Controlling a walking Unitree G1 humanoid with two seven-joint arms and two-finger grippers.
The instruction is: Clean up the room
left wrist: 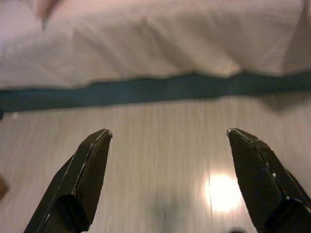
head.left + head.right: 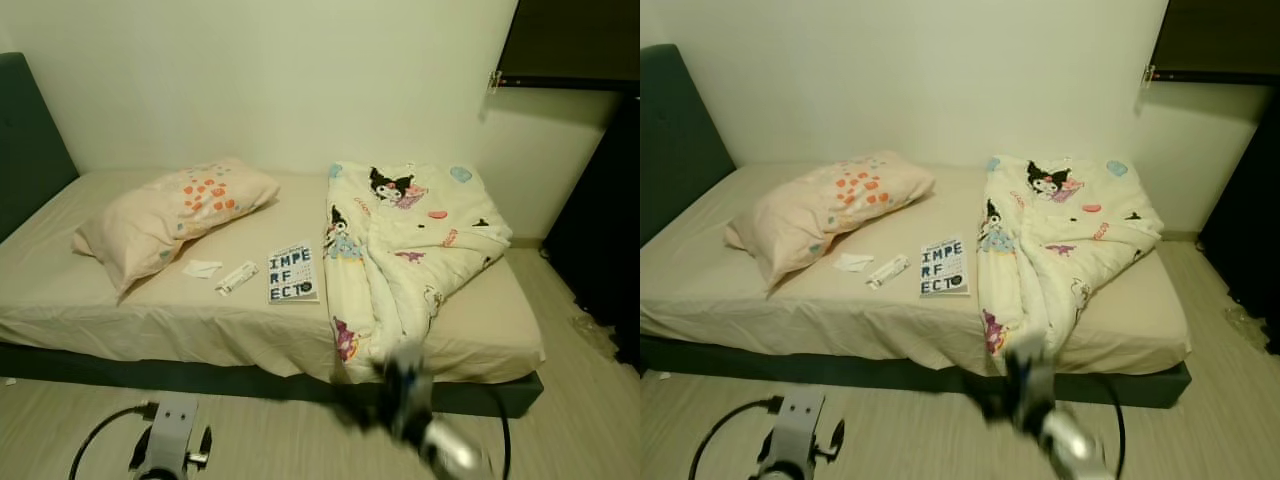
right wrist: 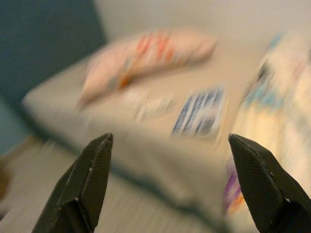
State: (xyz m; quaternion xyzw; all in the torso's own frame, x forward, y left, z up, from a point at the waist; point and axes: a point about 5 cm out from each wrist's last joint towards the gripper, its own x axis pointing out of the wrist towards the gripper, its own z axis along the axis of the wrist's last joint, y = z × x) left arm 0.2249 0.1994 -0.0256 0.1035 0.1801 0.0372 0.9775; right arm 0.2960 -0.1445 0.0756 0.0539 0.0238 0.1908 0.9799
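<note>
A bed with a beige sheet stands before me. On it lie a pale pillow with orange dots, a crumpled white tissue, a small white tube and a book with big black letters. A cartoon-print duvet is bunched on the bed's right half. My left gripper is open, held low over the wooden floor near the bed base. My right gripper is open and empty, raised toward the bed; its arm is blurred in the eye views.
A dark green headboard rises at the left. A dark cabinet hangs at the upper right and a dark curtain falls beside the bed. Light wooden floor runs along the bed's front.
</note>
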